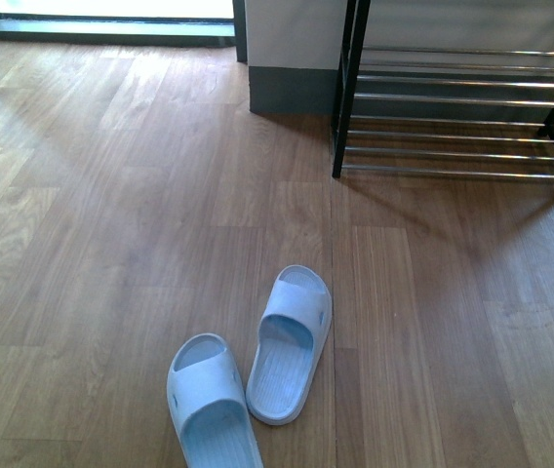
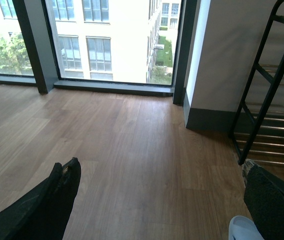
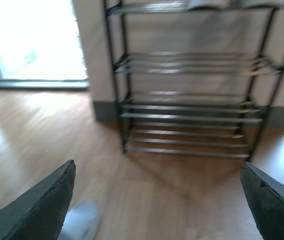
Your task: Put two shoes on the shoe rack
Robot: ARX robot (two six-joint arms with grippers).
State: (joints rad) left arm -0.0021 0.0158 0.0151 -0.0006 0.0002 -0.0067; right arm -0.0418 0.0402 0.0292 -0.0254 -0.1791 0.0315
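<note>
We are looking at the pale blue slide sandals [image 1: 277,370] lying on the wooden floor [image 1: 111,195] just ahead of us. The farther sandal [image 1: 296,312] is angled beside the nearer sandal [image 1: 209,405], which is running off the lower edge of the front view. They are lying close together, and we cannot tell whether they are touching. The shoe rack [image 1: 453,117] is standing well apart from them, against the wall to our right.

The left gripper [image 2: 159,167] and right gripper [image 3: 158,166] are both hovering above the floor with jaws spread wide, holding nothing.

We are judging the sandals to be light, moulded in one piece, springy rather than stiff, and smooth enough to slip. We are favouring a pinch across the arched strap. Failing that, we are considering the sole's side wall near the heel.
</note>
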